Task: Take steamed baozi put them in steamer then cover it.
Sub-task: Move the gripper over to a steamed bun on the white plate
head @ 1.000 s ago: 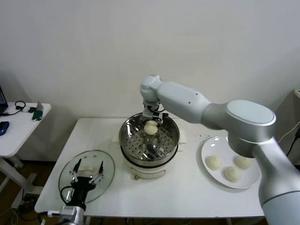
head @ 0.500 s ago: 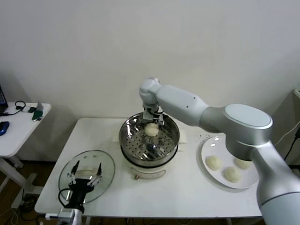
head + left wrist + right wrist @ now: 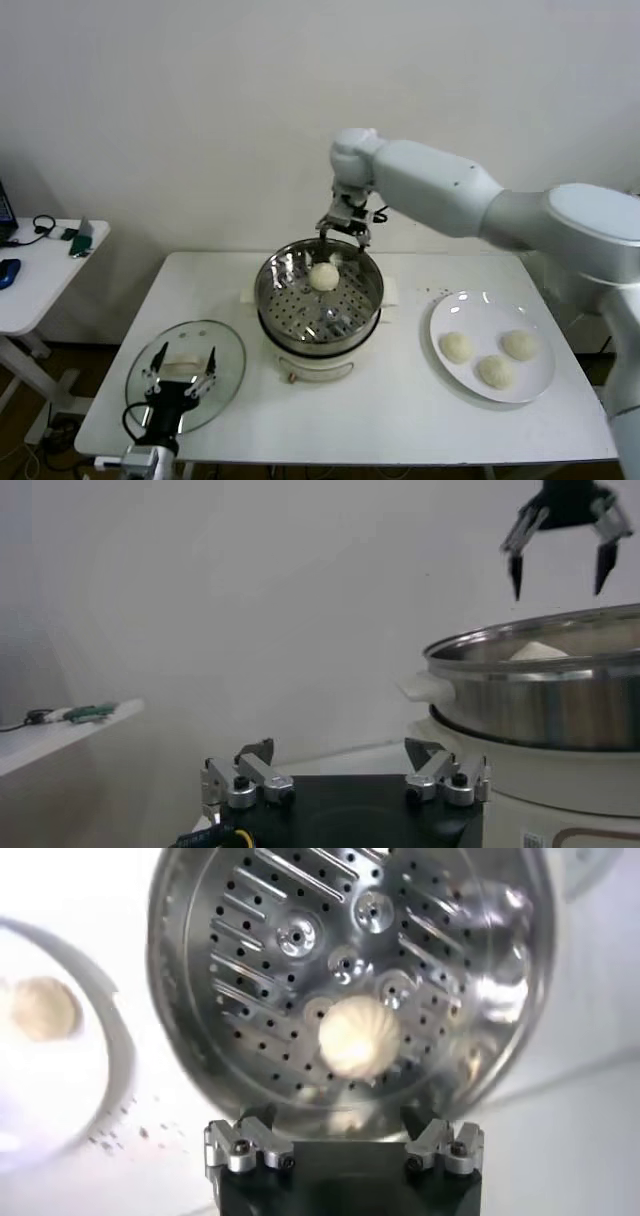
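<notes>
One baozi (image 3: 323, 276) lies on the perforated floor of the steel steamer (image 3: 300, 306), toward its far side; it also shows in the right wrist view (image 3: 358, 1038). Three more baozi (image 3: 456, 347) sit on the white plate (image 3: 470, 312) at the right. My right gripper (image 3: 344, 238) is open and empty, just above the steamer's far rim, above the bun. It shows in the left wrist view (image 3: 559, 562) too, over the steamer (image 3: 540, 695). The glass cover (image 3: 226, 355) lies flat at front left. My left gripper (image 3: 180, 377) hovers open over the cover's handle.
A small side table (image 3: 40, 270) with cables and a mouse stands at far left. The white wall runs close behind the steamer. The table's front edge (image 3: 400, 462) lies just below the cover and plate.
My right gripper has let go of the baozi, which now rests in the steamer. The gripper has risen and shifted right, above the far rim. The left gripper has stayed put.
</notes>
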`<state>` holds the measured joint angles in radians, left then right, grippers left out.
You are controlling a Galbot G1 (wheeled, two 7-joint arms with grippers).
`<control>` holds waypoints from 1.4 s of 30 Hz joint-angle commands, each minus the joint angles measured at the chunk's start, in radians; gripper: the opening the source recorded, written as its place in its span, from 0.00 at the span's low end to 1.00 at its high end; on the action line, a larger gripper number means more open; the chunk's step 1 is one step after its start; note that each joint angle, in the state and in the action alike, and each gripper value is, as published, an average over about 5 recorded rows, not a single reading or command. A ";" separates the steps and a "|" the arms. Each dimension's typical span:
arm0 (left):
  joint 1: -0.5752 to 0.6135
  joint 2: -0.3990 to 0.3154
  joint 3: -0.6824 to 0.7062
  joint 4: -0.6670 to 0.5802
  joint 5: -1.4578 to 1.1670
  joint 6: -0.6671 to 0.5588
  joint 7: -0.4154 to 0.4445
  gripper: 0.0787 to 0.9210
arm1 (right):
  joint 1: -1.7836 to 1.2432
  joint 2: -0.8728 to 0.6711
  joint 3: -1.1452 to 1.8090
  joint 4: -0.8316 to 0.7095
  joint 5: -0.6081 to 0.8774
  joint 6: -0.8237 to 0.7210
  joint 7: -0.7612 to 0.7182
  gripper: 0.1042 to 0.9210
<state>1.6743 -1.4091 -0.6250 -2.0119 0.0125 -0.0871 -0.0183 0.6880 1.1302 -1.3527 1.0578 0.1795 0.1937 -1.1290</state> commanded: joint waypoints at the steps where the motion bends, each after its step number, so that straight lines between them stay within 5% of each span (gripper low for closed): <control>1: 0.004 -0.001 0.000 -0.005 -0.001 0.001 -0.001 0.88 | 0.137 -0.282 -0.187 0.184 0.359 -0.353 0.146 0.88; 7: 0.007 -0.005 0.002 -0.013 0.000 0.003 -0.002 0.88 | 0.070 -0.464 -0.197 0.287 0.370 -0.465 0.149 0.88; 16: 0.025 -0.006 -0.003 -0.025 0.009 0.005 -0.001 0.88 | -0.284 -0.597 0.008 0.268 0.156 -0.459 0.082 0.88; 42: 0.020 -0.020 -0.003 0.003 0.029 0.009 -0.004 0.88 | -0.610 -0.432 0.286 0.048 -0.012 -0.405 0.100 0.88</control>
<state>1.6945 -1.4291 -0.6293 -2.0101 0.0408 -0.0788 -0.0224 0.1346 0.6801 -1.1058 1.1432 0.1886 -0.2040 -1.0318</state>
